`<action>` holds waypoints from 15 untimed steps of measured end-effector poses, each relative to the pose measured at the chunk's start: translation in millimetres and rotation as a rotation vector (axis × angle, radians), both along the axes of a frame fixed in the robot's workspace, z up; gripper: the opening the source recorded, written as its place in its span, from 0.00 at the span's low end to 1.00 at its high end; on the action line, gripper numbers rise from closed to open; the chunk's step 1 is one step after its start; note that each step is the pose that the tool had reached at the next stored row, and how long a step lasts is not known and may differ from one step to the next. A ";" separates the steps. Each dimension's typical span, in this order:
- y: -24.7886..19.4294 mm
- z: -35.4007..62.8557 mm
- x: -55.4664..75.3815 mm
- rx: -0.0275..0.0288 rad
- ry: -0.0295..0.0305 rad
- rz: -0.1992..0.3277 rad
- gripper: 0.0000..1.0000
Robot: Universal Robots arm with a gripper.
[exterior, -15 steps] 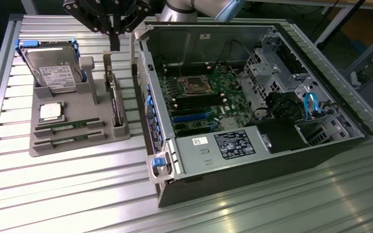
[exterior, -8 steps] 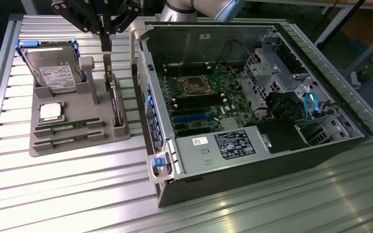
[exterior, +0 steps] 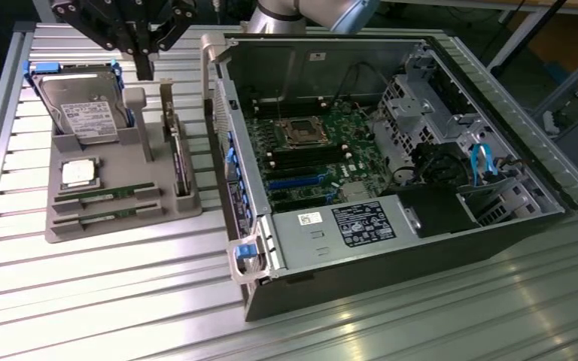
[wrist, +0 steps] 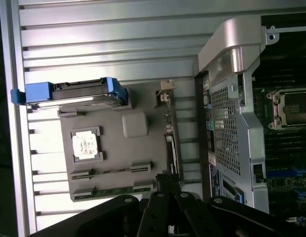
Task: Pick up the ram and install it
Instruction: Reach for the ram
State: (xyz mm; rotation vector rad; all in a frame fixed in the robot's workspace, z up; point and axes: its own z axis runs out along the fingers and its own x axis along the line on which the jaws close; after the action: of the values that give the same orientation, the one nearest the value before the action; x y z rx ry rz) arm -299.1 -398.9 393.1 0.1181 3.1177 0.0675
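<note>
Gripper hangs upper left, fingers pinched together, well apart from the ram at lower left; descending like that, it'd jab the board.

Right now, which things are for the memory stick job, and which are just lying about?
For the job: the two memory sticks lying in the gray tray; the open computer; the gripper.

Just lying about: the hard drive; the square silver chip; the bigger card standing on its edge.
</note>
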 end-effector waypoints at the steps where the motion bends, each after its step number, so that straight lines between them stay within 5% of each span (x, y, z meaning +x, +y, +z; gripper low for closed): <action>1: 0.0 0.0 -2.4 -0.0001 0.0000 0.000 0.10; 15: 0.0 0.0 -41.9 0.0000 0.0005 0.000 0.10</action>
State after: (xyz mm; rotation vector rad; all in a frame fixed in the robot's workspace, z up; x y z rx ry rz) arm -341.0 -398.9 393.1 0.1181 3.1183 0.0674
